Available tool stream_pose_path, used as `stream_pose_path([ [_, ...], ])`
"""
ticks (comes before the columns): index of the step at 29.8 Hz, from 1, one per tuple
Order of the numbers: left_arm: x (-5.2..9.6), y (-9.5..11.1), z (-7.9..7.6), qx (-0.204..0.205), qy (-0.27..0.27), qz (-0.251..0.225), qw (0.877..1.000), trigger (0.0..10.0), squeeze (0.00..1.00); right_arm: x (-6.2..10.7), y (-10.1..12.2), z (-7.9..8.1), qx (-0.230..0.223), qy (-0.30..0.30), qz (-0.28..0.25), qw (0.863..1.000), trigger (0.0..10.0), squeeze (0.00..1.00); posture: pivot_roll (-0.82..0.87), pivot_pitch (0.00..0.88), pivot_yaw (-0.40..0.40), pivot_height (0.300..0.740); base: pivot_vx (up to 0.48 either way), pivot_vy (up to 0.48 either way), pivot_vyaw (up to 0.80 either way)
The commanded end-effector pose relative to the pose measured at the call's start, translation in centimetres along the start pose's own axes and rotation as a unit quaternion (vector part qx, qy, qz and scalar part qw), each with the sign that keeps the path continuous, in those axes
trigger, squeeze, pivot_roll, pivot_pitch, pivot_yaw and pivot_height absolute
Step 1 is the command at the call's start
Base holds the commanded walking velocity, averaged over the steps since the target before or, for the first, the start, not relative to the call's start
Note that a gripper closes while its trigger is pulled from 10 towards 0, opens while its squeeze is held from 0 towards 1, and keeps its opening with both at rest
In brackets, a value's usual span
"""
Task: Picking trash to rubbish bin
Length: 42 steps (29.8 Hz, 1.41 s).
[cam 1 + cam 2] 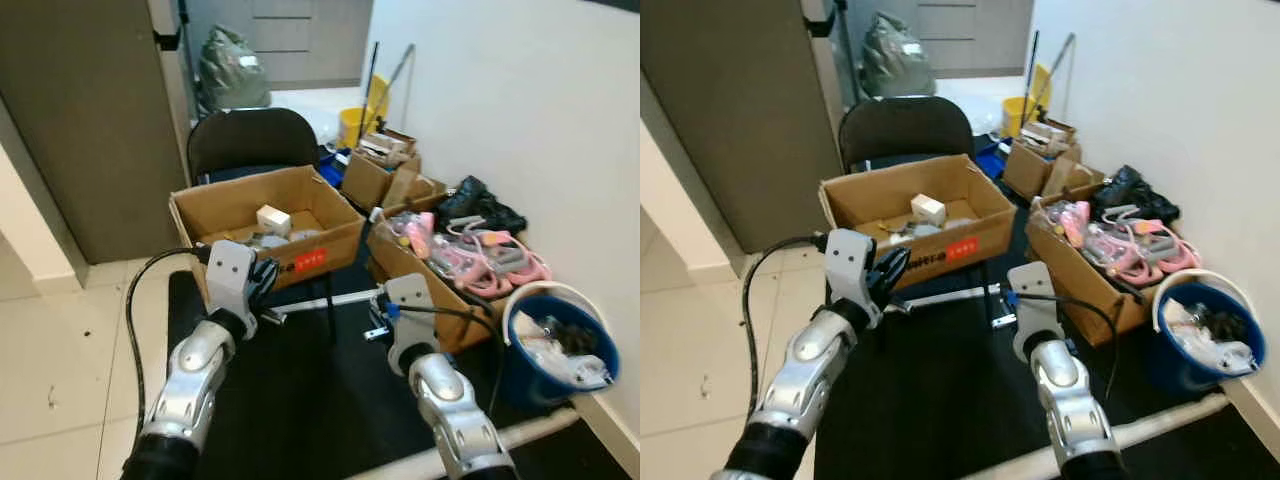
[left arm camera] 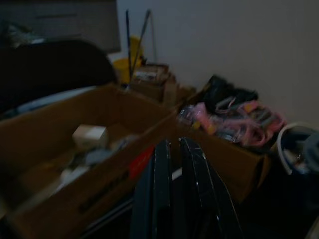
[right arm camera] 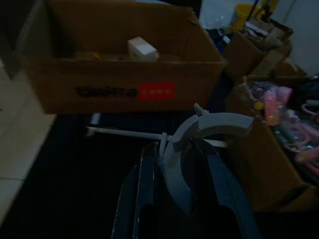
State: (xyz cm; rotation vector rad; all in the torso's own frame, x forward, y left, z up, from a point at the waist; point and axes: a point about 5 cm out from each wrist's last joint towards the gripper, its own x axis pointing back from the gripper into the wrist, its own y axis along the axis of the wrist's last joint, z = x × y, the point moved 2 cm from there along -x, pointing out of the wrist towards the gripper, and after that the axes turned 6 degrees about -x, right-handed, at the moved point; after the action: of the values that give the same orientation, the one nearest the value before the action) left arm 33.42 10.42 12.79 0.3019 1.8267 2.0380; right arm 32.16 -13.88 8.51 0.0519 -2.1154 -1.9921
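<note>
A curved grey plastic piece [image 3: 199, 134] is pinched between the two black fingers of the right pincer [image 3: 182, 164], which is held low over the black mat [image 1: 300, 400], in front of the cardboard box [image 1: 270, 225] that rests on a dark chair [image 1: 245, 140]. The step in hand is judged to be the carrying of picked-up trash toward a bin. The left pincer [image 2: 182, 174] is raised just before the same box, its fingers pressed close together with nothing seen between them. No plain rubbish bin can be told for certain; a blue bucket [image 1: 560, 345] with a white rim, already holding scraps, stands by the wall to the right and is taken as the likely goal. For the next move, the right arm would need to be swung rightward and lifted over the bucket's rim before the piece is let go. A second open box [image 1: 440, 275], filled with pink hangers [image 1: 490, 255], lies between the right pincer and the bucket and would have to be cleared. Further back, smaller boxes [image 1: 380, 170], a yellow pail [image 1: 355, 125] with mop handles and a grey sack [image 1: 232, 70] are seen. A white small carton [image 1: 272, 218] lies inside the box on the chair.
</note>
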Motion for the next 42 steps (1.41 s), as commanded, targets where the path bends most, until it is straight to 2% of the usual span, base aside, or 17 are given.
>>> stream_pose_path([
  [1,0.2,-0.3,0.0,-0.002,-0.002,0.008,1.000,10.0,0.00,-0.1,0.1,0.0,-0.001,-0.002,-0.001,1.000,10.0,0.00,-0.08,0.051,-0.021,0.740,0.386,0.000,0.00],
  [26,0.6,-0.6,0.0,-0.009,-0.008,0.018,1.000,10.0,0.00,-0.5,0.3,0.1,-0.001,-0.008,-0.007,1.000,10.0,0.00,-0.07,0.057,-0.012,0.740,0.384,0.000,0.00],
  [42,0.9,-0.7,0.3,-0.015,-0.009,0.023,1.000,10.0,0.00,-1.5,0.9,0.5,0.008,0.006,-0.015,1.000,10.0,0.00,-0.06,0.032,-0.020,0.740,0.373,0.000,0.00],
])
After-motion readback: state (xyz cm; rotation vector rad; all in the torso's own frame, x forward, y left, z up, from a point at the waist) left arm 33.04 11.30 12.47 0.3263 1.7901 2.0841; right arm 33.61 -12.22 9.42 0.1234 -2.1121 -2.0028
